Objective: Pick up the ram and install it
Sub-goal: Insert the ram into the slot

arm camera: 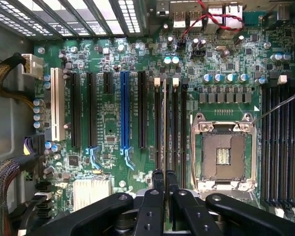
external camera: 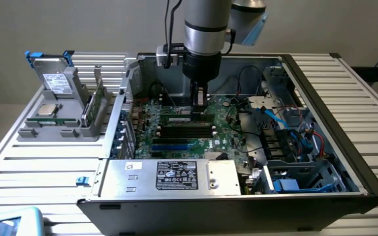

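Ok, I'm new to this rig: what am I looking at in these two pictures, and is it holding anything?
One camera stands apart: it shows a robot arm reaching down into an open computer case on a slatted table, with a grey parts rack at the exterior view's left. The other camera rides on the wrist, looking at the green motherboard. The dark hand is shut on the ram, a thin green stick standing on edge among the memory slots. Whether it is seated, I cannot tell.

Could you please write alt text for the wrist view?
The gripper is shut on the ram, held edge-on in line with the black slots of the green motherboard, beside the empty processor socket.
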Controlling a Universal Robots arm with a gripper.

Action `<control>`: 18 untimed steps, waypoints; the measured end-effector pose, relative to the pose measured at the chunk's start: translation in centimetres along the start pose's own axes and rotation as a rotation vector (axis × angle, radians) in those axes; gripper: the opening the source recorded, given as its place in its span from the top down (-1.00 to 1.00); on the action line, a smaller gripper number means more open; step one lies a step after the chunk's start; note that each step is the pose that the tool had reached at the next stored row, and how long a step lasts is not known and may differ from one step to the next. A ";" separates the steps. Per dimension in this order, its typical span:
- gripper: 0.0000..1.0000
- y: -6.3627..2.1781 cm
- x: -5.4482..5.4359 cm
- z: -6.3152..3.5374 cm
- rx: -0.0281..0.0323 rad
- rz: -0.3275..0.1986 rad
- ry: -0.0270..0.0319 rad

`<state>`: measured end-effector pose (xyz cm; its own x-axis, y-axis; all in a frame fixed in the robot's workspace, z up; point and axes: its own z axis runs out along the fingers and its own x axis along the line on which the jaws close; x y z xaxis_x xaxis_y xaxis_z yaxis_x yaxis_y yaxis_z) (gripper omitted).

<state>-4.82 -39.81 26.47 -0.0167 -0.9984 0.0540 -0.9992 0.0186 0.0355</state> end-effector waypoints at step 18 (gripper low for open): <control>0.74 -0.02 -0.1 1.55 0.0261 0.003 0.0194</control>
<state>-4.85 -39.81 24.92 -0.0187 -0.9971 0.0734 -0.9998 0.0194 0.0093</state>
